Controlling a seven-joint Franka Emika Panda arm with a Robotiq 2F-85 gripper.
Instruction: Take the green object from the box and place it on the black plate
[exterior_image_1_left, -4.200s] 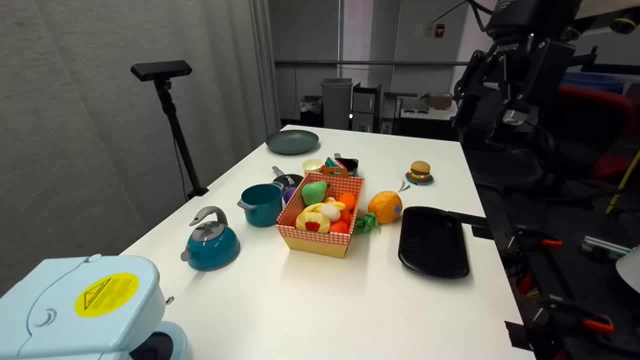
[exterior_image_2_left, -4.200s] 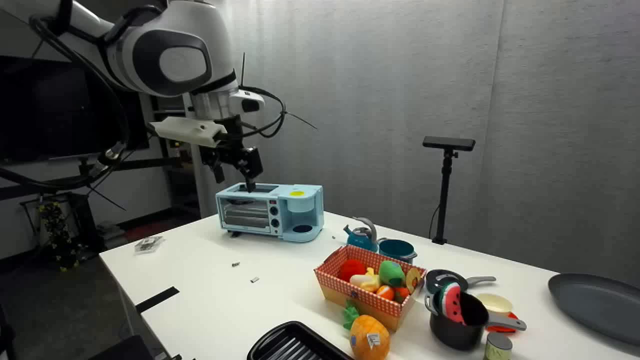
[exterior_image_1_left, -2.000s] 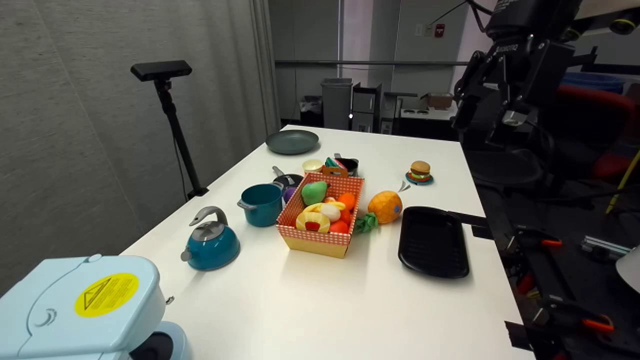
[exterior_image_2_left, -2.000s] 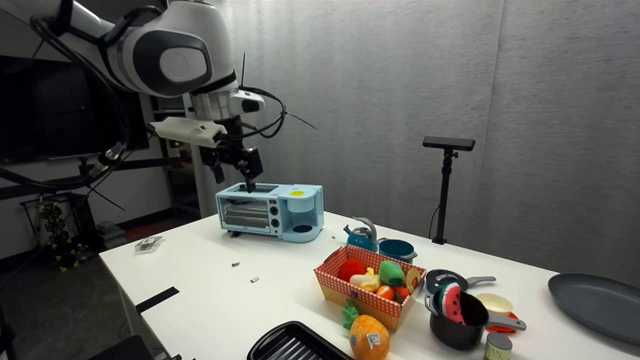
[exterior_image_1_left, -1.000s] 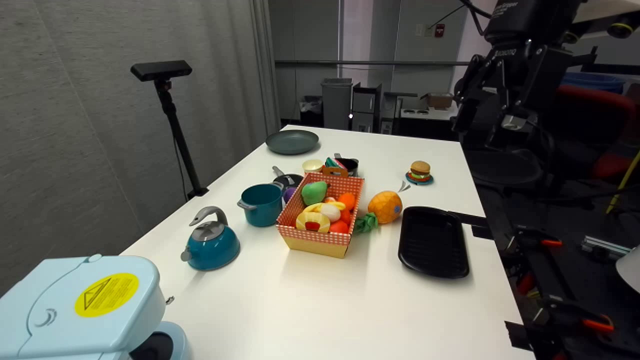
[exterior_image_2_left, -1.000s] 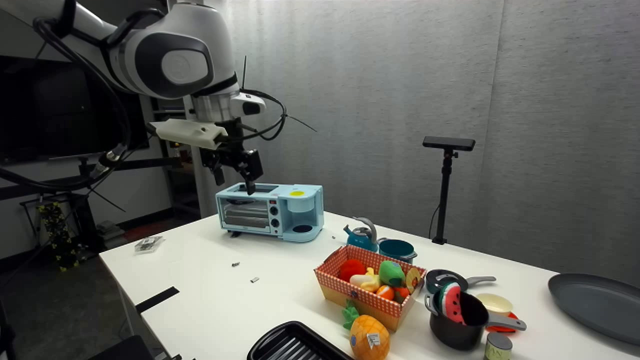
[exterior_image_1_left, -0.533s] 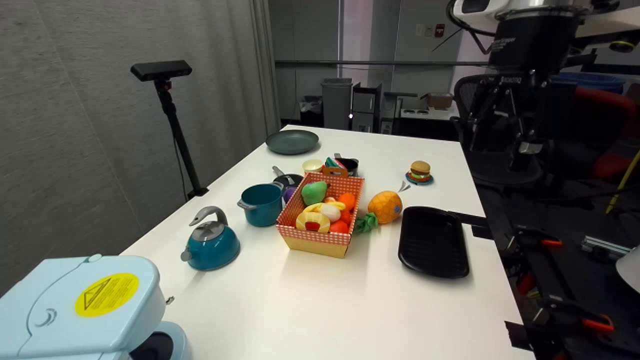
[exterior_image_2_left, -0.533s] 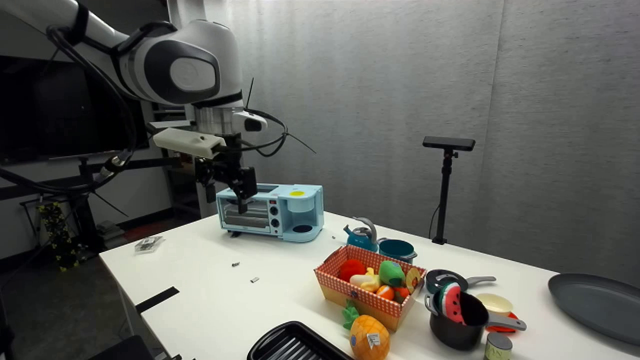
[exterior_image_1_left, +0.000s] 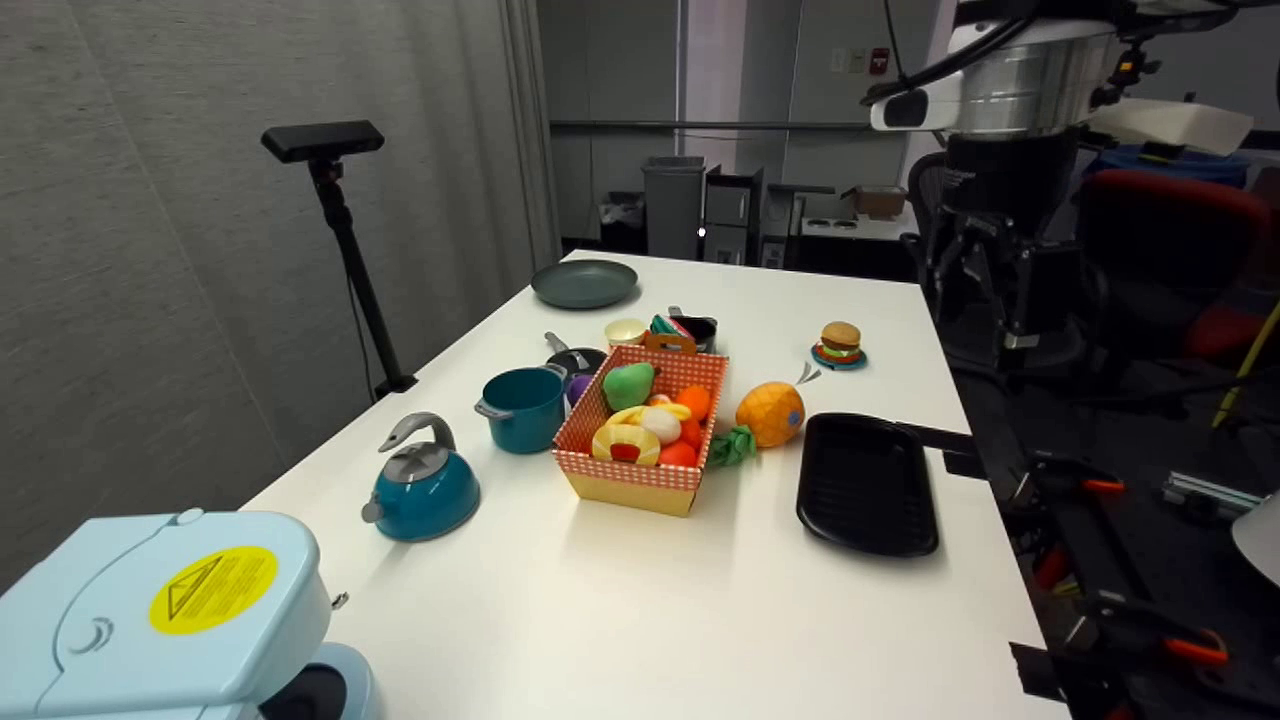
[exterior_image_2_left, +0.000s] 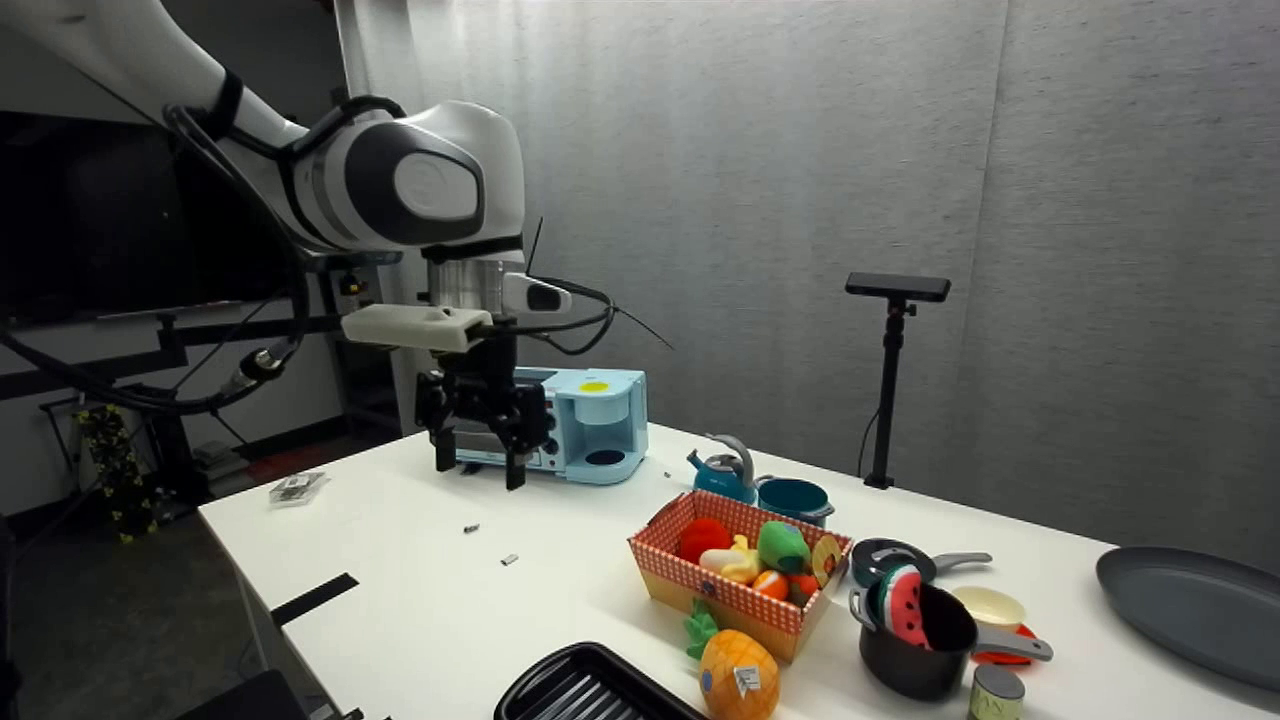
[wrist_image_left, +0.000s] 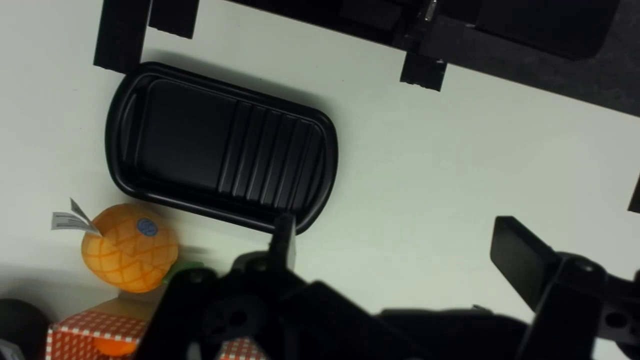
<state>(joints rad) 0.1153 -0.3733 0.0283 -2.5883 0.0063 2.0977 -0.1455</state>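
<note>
The green object, pear-like (exterior_image_1_left: 630, 385) (exterior_image_2_left: 783, 546), lies among other toy food in the red-checked box (exterior_image_1_left: 630, 495) (exterior_image_2_left: 700, 598). Only the box's edge shows in the wrist view (wrist_image_left: 100, 325), and the green object is out of view there. The black plate is a ribbed rectangular tray (exterior_image_1_left: 868, 485) (exterior_image_2_left: 590, 690) on the white table; it lies left of the fingers in the wrist view (wrist_image_left: 185, 135). My gripper (exterior_image_2_left: 480, 468) is open and empty, high above the table, apart from box and plate. Its two fingers are wide apart in the wrist view (wrist_image_left: 392, 230).
A toy pineapple (exterior_image_1_left: 770, 414) (wrist_image_left: 130, 247) lies between box and plate. A teal pot (exterior_image_1_left: 525, 410), a kettle (exterior_image_1_left: 422, 490) and a black pot with watermelon (exterior_image_2_left: 915, 640) stand round the box. A blue toaster oven (exterior_image_2_left: 600, 420) and a burger (exterior_image_1_left: 840, 343) are farther off.
The arm stayed almost still at first, then my gripper moved down and closer to the box, turning somewhat. It stays open. The box, green object and plate have not moved.
</note>
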